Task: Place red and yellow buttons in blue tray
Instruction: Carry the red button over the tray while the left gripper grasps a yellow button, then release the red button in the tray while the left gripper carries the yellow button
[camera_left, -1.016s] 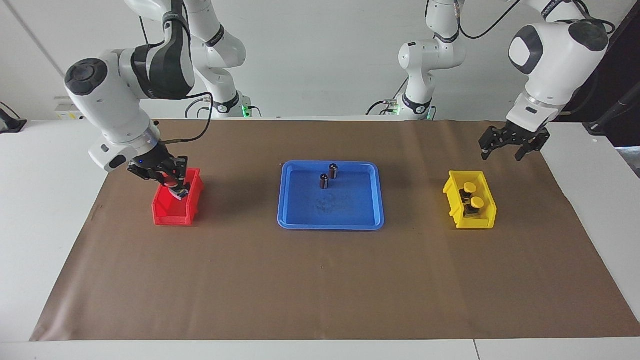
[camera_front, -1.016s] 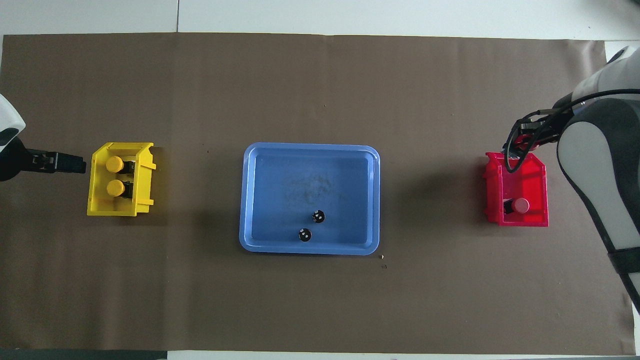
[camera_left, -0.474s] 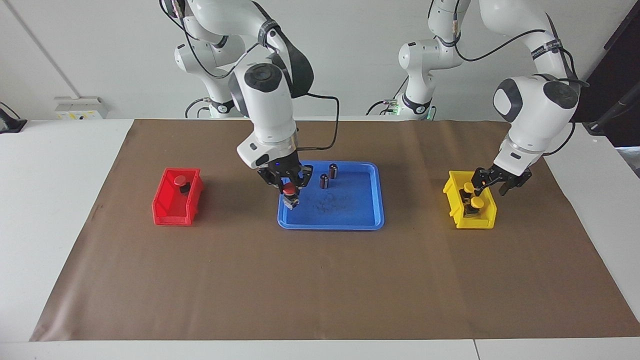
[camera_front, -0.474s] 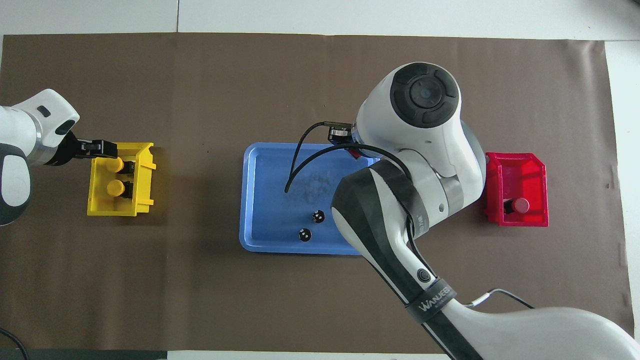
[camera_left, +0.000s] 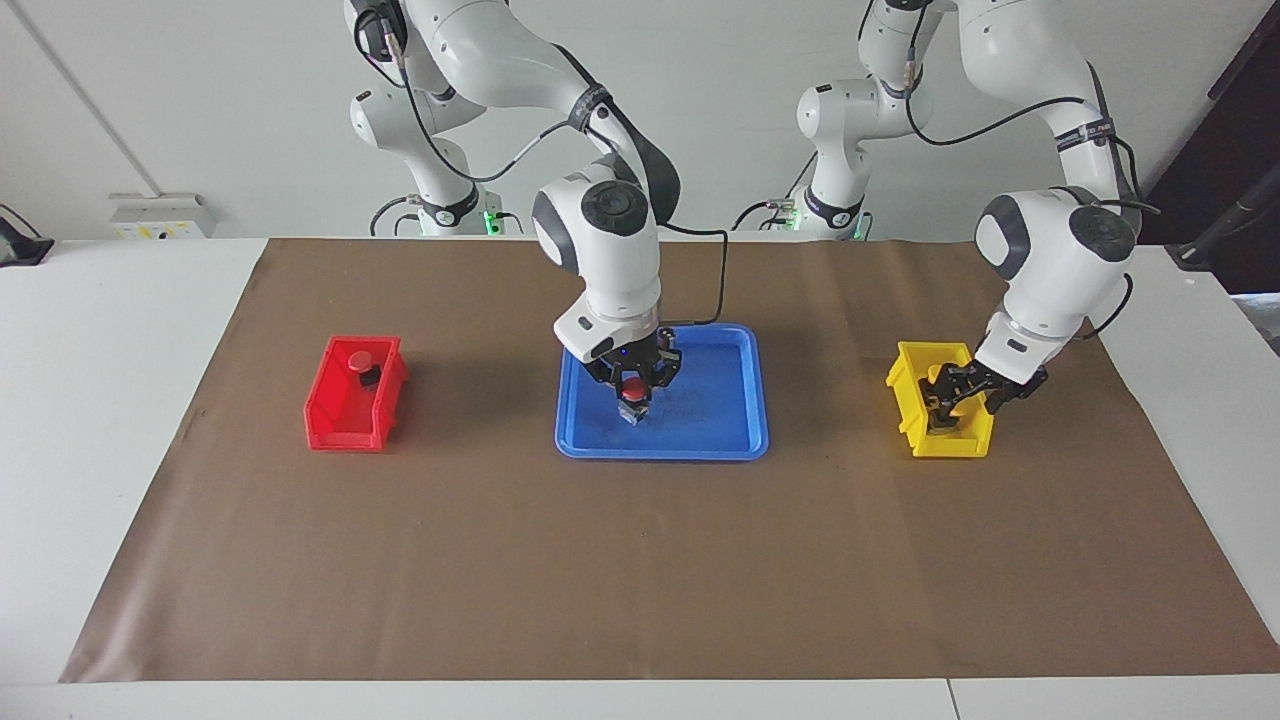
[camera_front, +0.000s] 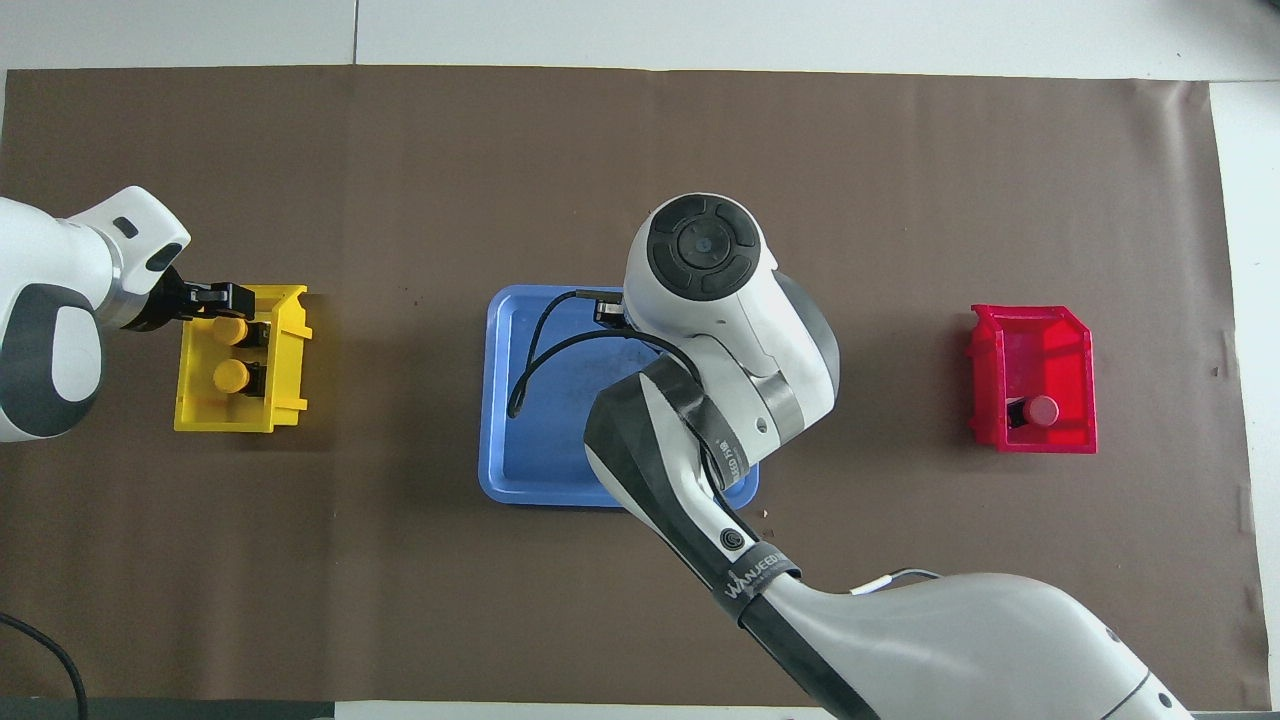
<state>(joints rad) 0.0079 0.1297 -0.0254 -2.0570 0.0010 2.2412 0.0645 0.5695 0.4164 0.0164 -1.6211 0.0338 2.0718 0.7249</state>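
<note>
Right end effector (camera_left: 634, 388) holds one red button (camera_left: 632, 393) over blue tray (camera_left: 720, 440).

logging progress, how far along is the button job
None looks released in the blue tray yet. In hand: the right gripper holds a red button low over the tray. The left gripper is down in the yellow bin, at the two yellow buttons. One red button lies in the red bin.

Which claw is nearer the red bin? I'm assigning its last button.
Right. The right claw holds a red button over the blue tray, nearer the red bin; the left claw is at the yellow bin.
</note>
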